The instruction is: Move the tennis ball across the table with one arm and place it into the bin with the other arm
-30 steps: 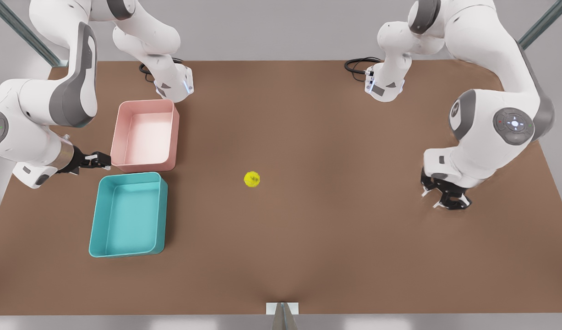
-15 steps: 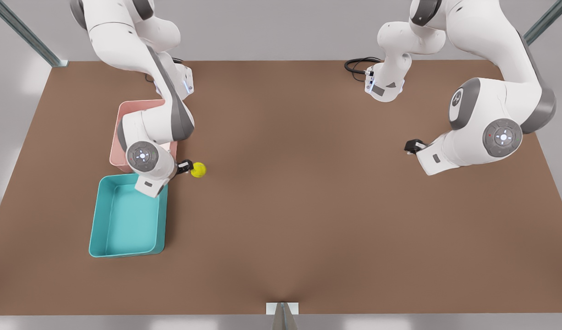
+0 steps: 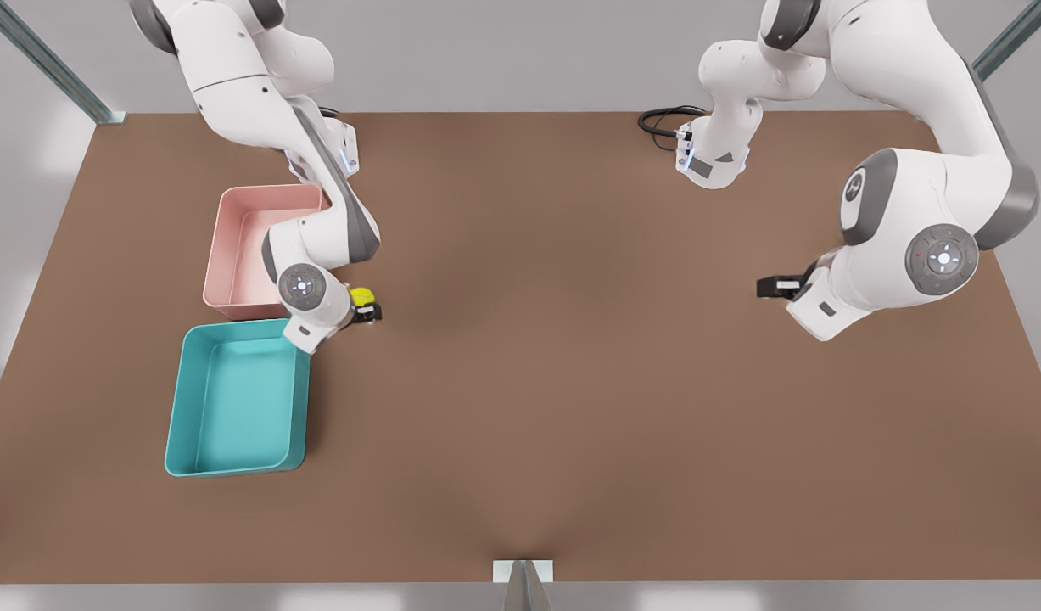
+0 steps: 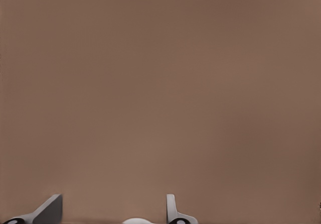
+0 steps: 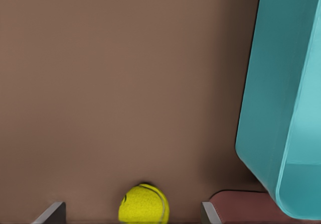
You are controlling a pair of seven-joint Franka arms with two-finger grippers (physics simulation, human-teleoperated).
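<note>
Right end effector (image 3: pixel 369 312) at left centre of the front view, wrist bent low, fingers (image 5: pixel 50 213) spread wide apart. Left end effector (image 3: pixel 768 287) at right of the frame, pointing inward, arm folded, fingers (image 4: pixel 173 210) apart, waiting.

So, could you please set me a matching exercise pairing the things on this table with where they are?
1. tennis ball
2. teal bin
3. pink tub
4. left gripper

A. open over bare table, front view's right
B. between the open right gripper fingers
C. empty, nearest the front view's bottom edge
D. partly behind an arm

Pairs: 1-B, 2-C, 3-D, 4-A
</note>
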